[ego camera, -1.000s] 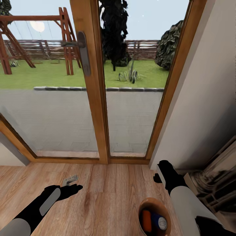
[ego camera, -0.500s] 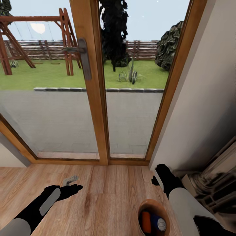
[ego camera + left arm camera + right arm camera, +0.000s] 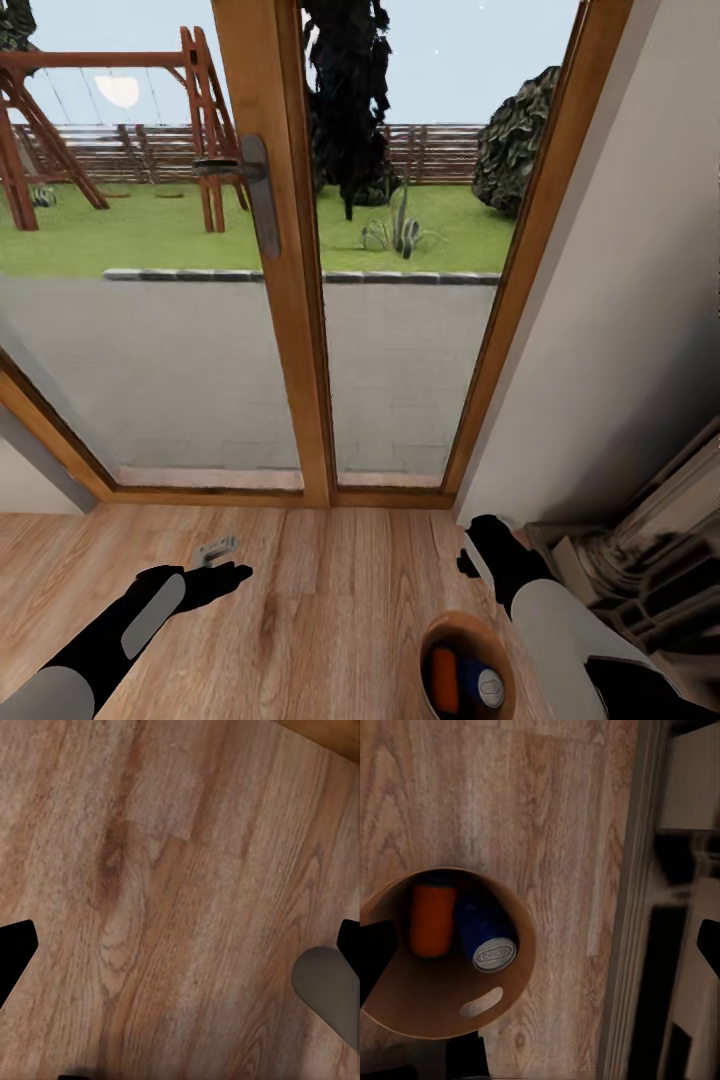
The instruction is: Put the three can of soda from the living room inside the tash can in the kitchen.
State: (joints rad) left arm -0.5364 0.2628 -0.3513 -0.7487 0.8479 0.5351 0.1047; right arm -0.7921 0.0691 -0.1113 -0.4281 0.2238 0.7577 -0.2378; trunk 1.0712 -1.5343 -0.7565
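The trash can (image 3: 468, 630) stands on the wood floor (image 3: 330, 600) at about five o'clock from the middle of my head view, close beside my right forearm and just behind my right pincer (image 3: 478, 545), whose jaws I cannot judge from there. My right wrist camera looks straight down into the bin (image 3: 514, 997): an orange can (image 3: 433, 919) and a dark blue can (image 3: 484, 934) with a pale top lie side by side, touching, against the brown inner wall, with the dark fireplace surround (image 3: 675, 945) off to one side. My left pincer (image 3: 222, 572) hangs at seven o'clock over bare boards, its fingers (image 3: 15, 952) spread wide and holding nothing. Ahead, glass doors (image 3: 275, 300) face a lawn.
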